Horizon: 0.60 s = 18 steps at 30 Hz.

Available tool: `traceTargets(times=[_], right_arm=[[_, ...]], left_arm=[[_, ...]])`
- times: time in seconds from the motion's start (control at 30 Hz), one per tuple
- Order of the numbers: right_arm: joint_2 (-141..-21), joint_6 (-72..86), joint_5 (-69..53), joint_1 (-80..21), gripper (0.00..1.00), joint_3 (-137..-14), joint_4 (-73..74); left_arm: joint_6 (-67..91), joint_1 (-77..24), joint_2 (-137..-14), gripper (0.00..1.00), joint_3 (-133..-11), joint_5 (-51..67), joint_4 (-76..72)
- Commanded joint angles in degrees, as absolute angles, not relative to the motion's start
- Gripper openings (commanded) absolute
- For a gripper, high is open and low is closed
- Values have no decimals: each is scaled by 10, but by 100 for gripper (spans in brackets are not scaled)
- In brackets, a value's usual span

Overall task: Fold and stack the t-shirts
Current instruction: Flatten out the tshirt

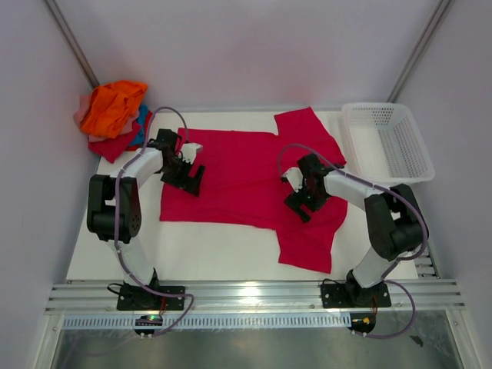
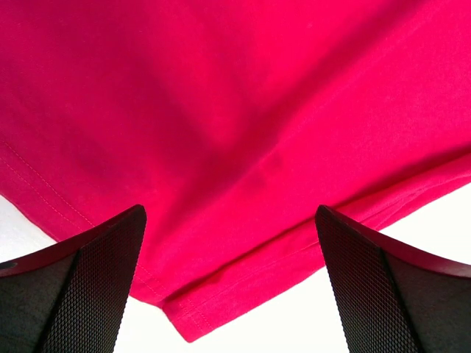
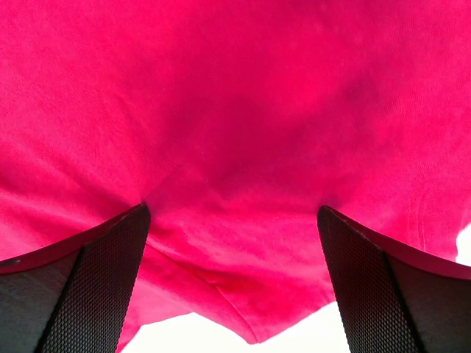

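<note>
Spread flat mid-frame, the crimson shirt [image 1: 238,177] looked light and limp, best pinched at a hem corner; the left gripper [image 1: 191,178] and right gripper [image 1: 300,203] hung wide open over it.

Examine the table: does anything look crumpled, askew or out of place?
The crimson t-shirt lies spread flat. The odd spot is the far left corner, where the other shirts sit bunched in a crumpled, unfolded heap.

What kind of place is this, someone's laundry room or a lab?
Most likely a robotics lab test cell: a white table boxed in by panels, left arm and right arm bolted to a metal rail, a crimson t-shirt laid out for folding.
</note>
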State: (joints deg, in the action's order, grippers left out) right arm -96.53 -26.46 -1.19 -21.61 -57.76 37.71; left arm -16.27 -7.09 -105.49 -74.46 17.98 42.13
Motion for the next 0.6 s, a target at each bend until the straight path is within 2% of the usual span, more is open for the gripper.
traceTargets(times=[0.0, 0.3, 0.57], right_arm=[[-930, -290, 37, -223, 99, -542, 359], [-868, -321, 42, -234, 99, -481, 368], [-863, -321, 34, -236, 99, -489, 372]], left_arm=[[-162, -69, -1052, 99, -758, 182, 408], [-166, -69, -1063, 99, -752, 180, 405], [-163, -69, -1070, 99, -755, 175, 405]])
